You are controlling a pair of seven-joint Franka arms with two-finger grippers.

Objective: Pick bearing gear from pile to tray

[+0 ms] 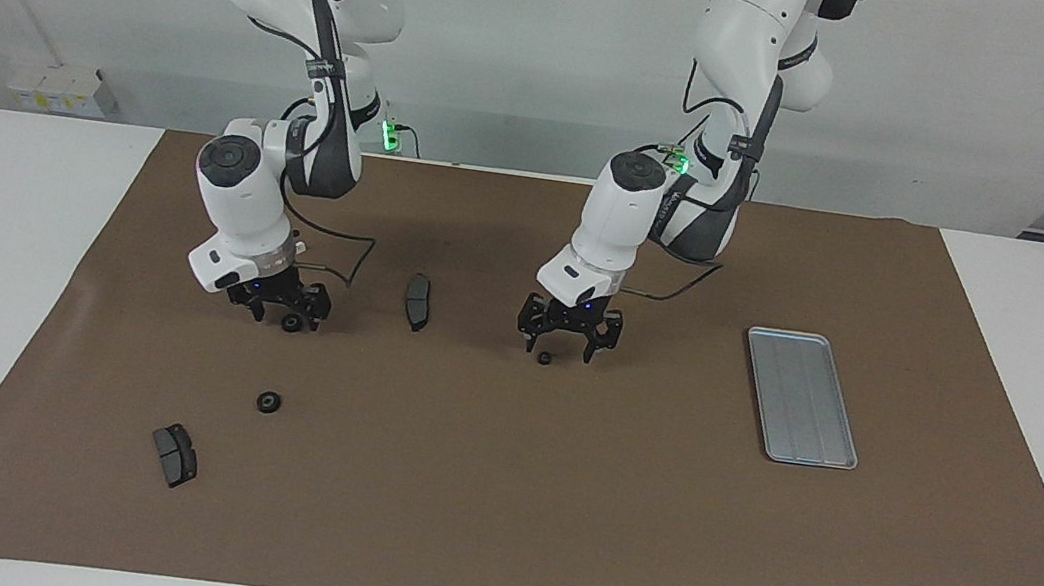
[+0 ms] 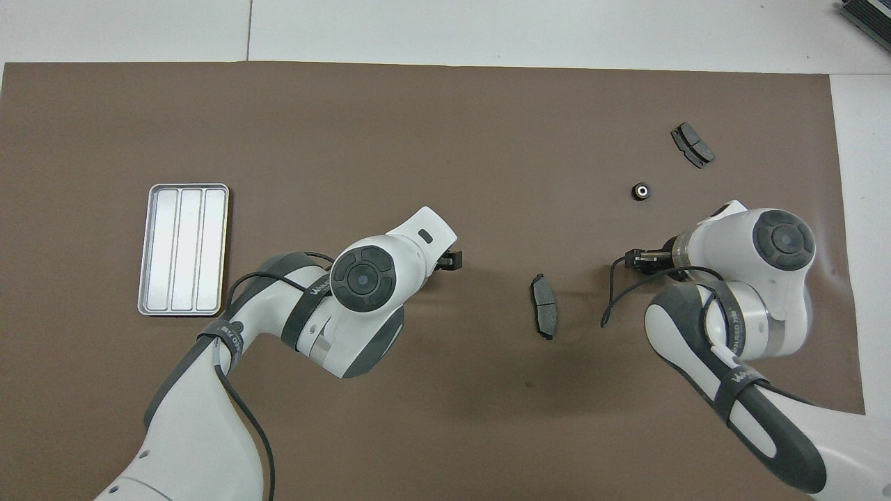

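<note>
The pile is a loose scatter on the brown mat. My left gripper (image 1: 566, 339) is open, low over the middle of the mat, and a small black ring (image 1: 545, 358) lies on the mat at its tips. My right gripper (image 1: 280, 310) is low over the mat toward the right arm's end, with another black ring (image 1: 292, 322) at its tips. A third ring (image 1: 269, 402) lies farther from the robots; it also shows in the overhead view (image 2: 640, 191). The silver tray (image 1: 801, 397) lies toward the left arm's end and holds nothing. No white bracket shows.
One dark grey brake pad (image 1: 418, 301) lies between the two grippers. Another brake pad (image 1: 175, 454) lies farther from the robots than the third ring, near the mat's corner. The mat (image 1: 493, 511) covers most of the white table.
</note>
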